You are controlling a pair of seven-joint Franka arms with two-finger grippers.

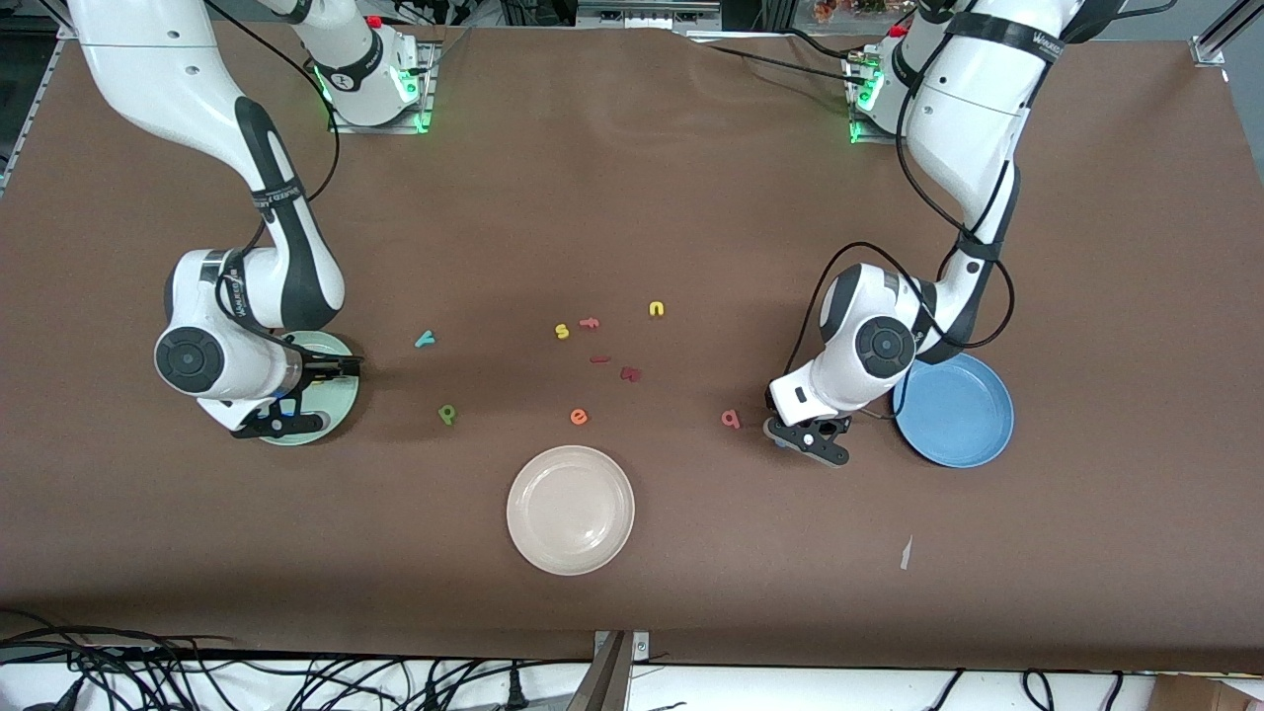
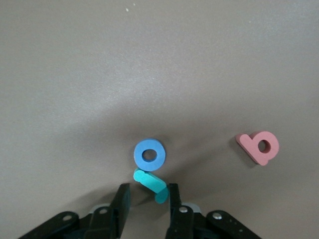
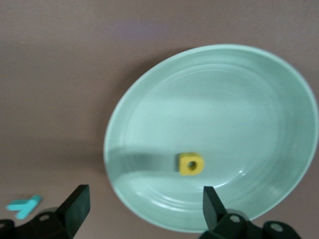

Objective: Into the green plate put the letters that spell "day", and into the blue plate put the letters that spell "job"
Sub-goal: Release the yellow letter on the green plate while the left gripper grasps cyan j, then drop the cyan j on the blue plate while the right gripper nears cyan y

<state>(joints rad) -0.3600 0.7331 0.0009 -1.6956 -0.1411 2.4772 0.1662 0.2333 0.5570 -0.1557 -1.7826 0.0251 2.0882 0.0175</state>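
Progress, clock read on front view with 12 toward the bases: only yellow "a" (image 3: 191,164) sitting in green plate (image 3: 149,124) so far. Teal "y" (image 1: 425,339) and dark green "d" (image 1: 446,414) lying on the table at 2 and 3 o'clock of that plate, waiting. Blue plate (image 1: 963,415) showing nothing inside; "job" not yet started landing. Right gripper (image 3: 144,194) hovering over green plate, jaws gaping wide, holding nothing. Left gripper (image 2: 148,191) sitting down at table at 9 o'clock of blue plate, jaws part open, straddling teal "j" (image 2: 149,181), not yet clamping it. Blue "o" (image 2: 149,154) touching the "j". Pink "b" (image 2: 260,147) lying near, at 9 o'clock of that gripper.
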